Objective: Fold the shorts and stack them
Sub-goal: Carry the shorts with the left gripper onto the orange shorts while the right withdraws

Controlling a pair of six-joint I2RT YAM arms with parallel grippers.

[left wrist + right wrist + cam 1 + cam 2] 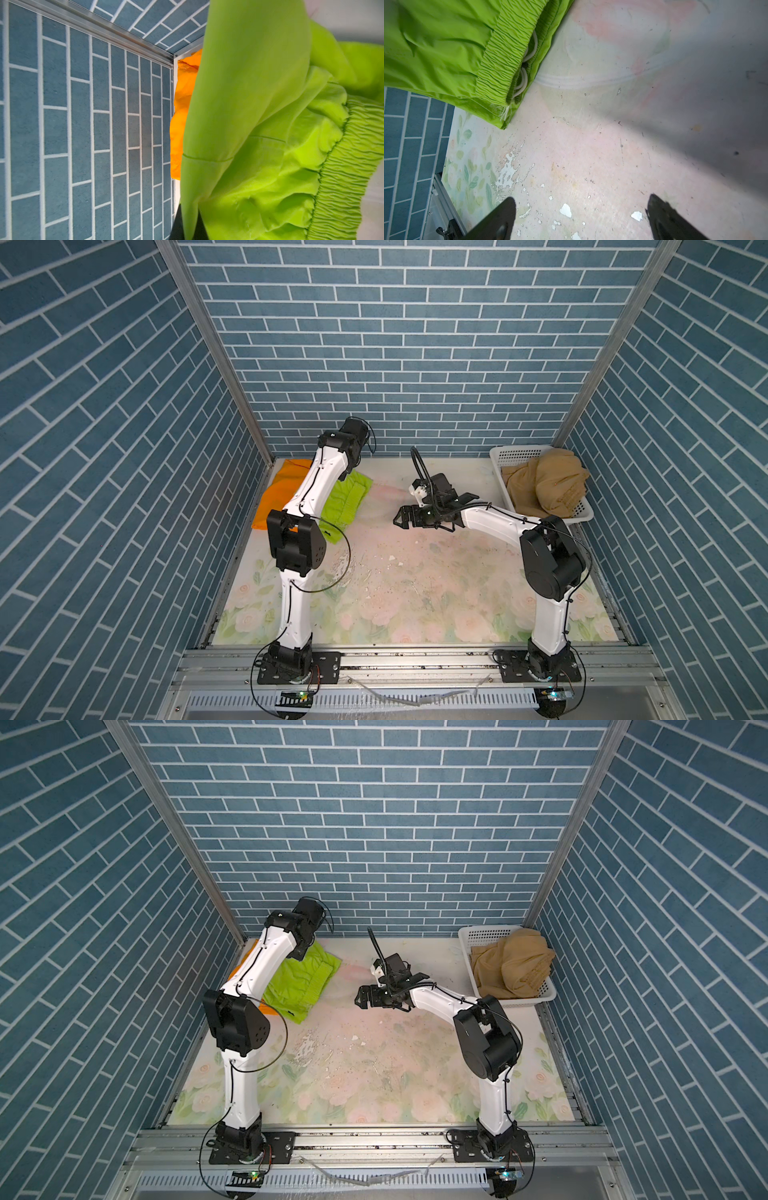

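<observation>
Now the left gripper (pixel 190 226) is pinching the lime green shorts (pixel 345 502), which are held up beside the orange shorts (pixel 276 497), well apart from the white basket (pixel 511 454). The tan shorts (pixel 544 485) are sitting heaped inside that basket. The right gripper (pixel 581 205) is hovering spread wide, between the basket and the green pair.

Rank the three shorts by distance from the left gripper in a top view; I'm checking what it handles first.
1. lime green shorts: held in the left gripper, back left.
2. orange shorts: beside them, by the left wall.
3. tan shorts: far right corner, in the basket.
</observation>
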